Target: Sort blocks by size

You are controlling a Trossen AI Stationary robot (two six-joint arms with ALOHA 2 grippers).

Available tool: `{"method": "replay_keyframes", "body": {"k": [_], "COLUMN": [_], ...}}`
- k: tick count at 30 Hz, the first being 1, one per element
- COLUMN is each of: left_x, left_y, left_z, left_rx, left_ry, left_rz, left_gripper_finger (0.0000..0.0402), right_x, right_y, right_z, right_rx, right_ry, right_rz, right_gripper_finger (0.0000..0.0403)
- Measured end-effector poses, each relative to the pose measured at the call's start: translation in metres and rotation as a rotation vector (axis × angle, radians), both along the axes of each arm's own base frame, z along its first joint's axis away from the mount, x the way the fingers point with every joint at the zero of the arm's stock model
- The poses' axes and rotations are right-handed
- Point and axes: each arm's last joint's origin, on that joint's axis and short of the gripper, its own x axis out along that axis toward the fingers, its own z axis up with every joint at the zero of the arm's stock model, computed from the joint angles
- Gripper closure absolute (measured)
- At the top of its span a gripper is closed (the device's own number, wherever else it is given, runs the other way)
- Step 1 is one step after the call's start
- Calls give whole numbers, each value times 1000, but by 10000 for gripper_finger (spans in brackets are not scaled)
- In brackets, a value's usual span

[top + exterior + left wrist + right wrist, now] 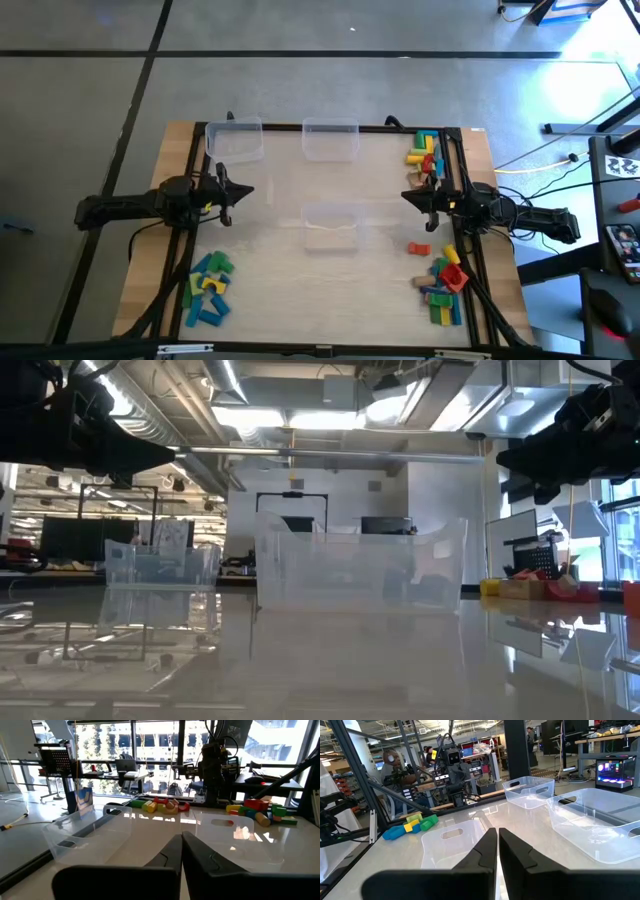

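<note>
Blocks [209, 288] lie unsorted in piles at both counter [300, 290] ends, tubs [331, 139] empty; my left hand [243, 191] and right hand [408, 197] hover pinched closed, holding nothing, so I judge first pick is next.

clear, glossy plastic tubs [330, 139] sit on a smooth, reflective pale table [300, 270] edged in wood.

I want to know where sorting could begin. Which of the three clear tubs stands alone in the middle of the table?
The clear tub midway between the left gripper and right gripper. The other two tubs stand side by side at the far edge.
</note>
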Motion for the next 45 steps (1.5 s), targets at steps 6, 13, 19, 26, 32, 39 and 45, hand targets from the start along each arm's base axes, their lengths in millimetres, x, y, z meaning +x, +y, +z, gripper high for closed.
{"method": "replay_keyframes", "body": {"k": [6,13,19,26,32,39,45], "left_x": [0,0,0,0,-1,-2,-3], "left_y": [0,0,0,0,0,0,4], "left_z": [0,0,0,1,8,15,20], "left_rx": [0,0,22,4,-44,103,168], "left_ry": [0,0,6,-13,-98,-137,-161], "left_rz": [0,0,1,1,-2,11,99], "left_gripper_finger": [396,396,396,396,396,396,396], "right_x": [0,0,0,-1,-5,-7,0], "right_y": [0,0,0,0,-3,-7,-13], "right_z": [0,0,2,5,20,27,19], "right_rx": [0,0,-2,23,-42,-87,-181], "right_ry": [0,-2,-19,-44,-76,-70,86], "right_rz": [0,0,-4,-6,-135,-271,-472], "right_gripper_finger": [382,382,382,382,382,382,382]}}
